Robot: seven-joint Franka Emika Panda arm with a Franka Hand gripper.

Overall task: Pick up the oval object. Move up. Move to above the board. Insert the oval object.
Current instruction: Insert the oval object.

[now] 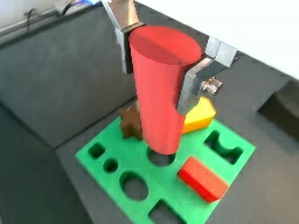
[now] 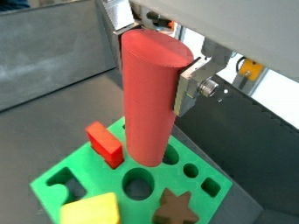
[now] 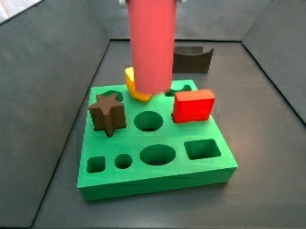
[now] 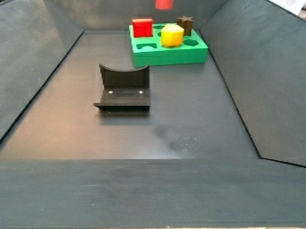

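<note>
One step remains: your gripper (image 1: pixel 162 63), clamped on the red rod (image 1: pixel 156 96), holds it upright over the green board (image 1: pixel 131 160), tip well above the holes. Next, match the oval, then lower straight down.

lab test enclosure: dark walled bin (image 4: pixel 72 89), fixture (image 4: pixel 122 88), green shape-sorting board (image 3: pixel 156 156)

We see the gripper (image 1: pixel 163 66) and the board (image 1: pixel 111 144) close from both wrist views, while the side views face it from opposite ends, near (image 3: pixel 107 179) and far (image 4: pixel 167 55).
</note>
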